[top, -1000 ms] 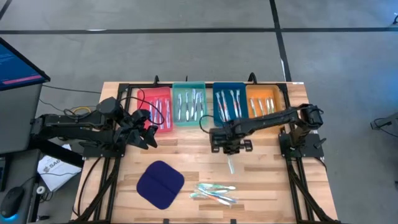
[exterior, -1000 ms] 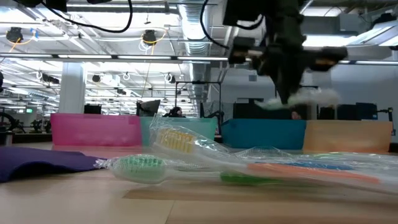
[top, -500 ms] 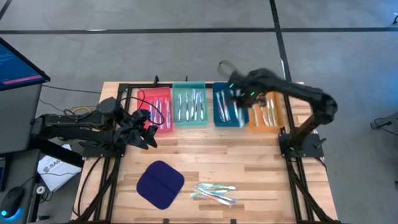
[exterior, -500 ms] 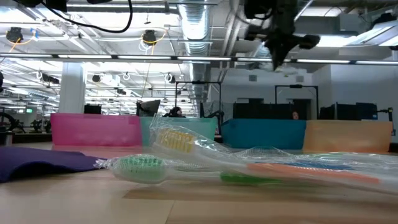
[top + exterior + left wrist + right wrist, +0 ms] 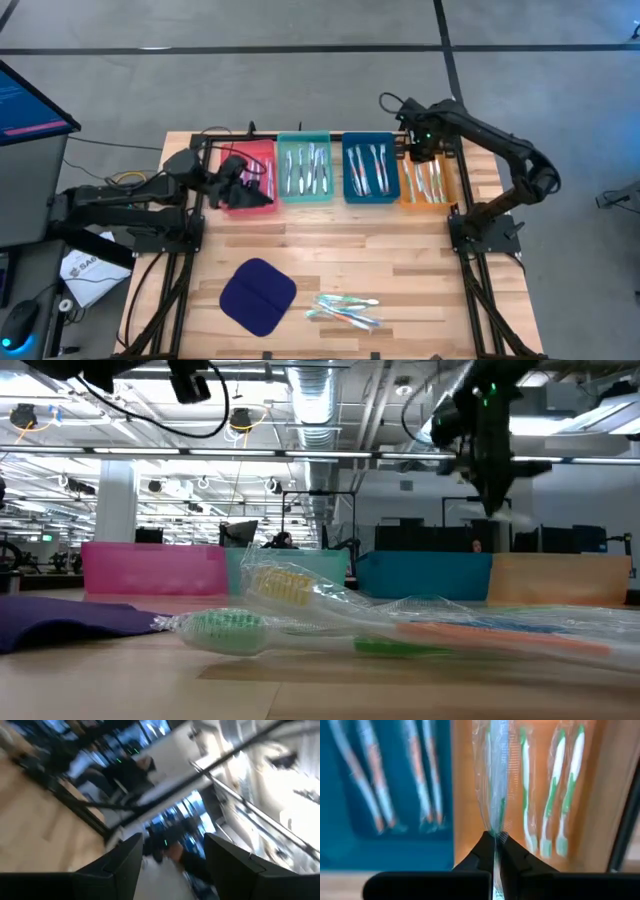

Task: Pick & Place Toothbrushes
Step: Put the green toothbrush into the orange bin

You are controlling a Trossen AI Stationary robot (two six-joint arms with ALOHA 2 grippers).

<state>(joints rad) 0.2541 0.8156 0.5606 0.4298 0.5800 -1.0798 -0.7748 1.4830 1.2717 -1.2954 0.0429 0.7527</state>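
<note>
So, progress: most toothbrushes already sorted into red, teal, blue and orange tray (image 5: 428,178); approx. four wrapped ones (image 5: 345,309) left at bench front beside dark blue pad (image 5: 257,296).
Right tool (image 5: 494,840): mine, pinched tight on wrapped green toothbrush (image 5: 492,785), hanging over orange tray.
Left tool (image 5: 240,185): over red tray (image 5: 250,180), part open, empty.
Bench (image 5: 400,260): pale wood.
Room: grey floor, open workshop behind.

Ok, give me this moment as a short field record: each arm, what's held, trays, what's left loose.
right end effector: shut on wrapped toothbrush, above orange tray
left end effector: open, holds nothing, over red tray
teal tray: holds toothbrushes
blue tray: holds toothbrushes
loose toothbrushes: near front edge, beside dark blue cloth pad
</note>
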